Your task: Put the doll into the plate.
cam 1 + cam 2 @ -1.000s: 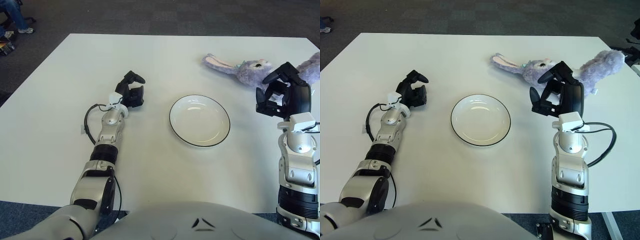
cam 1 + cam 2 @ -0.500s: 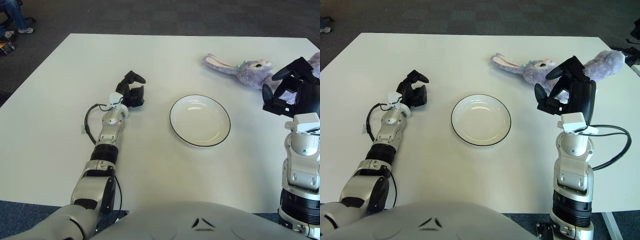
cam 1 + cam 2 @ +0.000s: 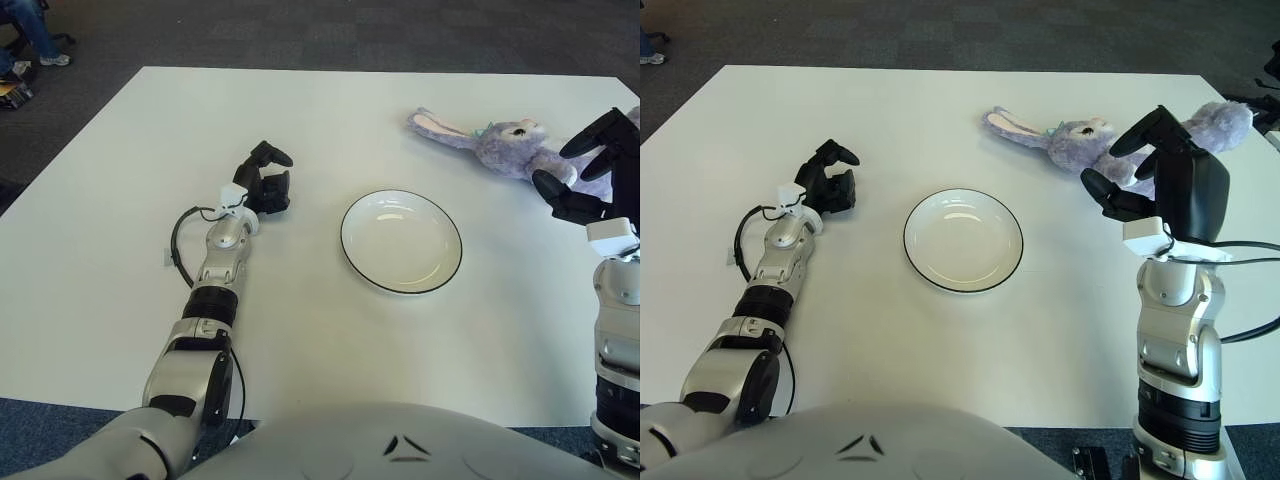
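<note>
A purple plush rabbit doll [image 3: 1080, 140] lies on its side at the far right of the white table, ears pointing left. A white plate [image 3: 963, 240] with a dark rim sits empty at the table's middle. My right hand [image 3: 1140, 165] is raised just in front of the doll's body, fingers spread and holding nothing; it covers part of the doll. It also shows in the left eye view [image 3: 590, 165]. My left hand [image 3: 830, 185] rests on the table left of the plate, fingers curled, holding nothing.
The white table [image 3: 940, 110] has its far edge against dark carpet. A black cable [image 3: 738, 250] loops beside my left forearm. A person's legs [image 3: 25, 35] show at the far left corner, off the table.
My right hand has risen and moved right and farther back, toward the doll's body. The doll, the plate and my left hand have stayed put.
</note>
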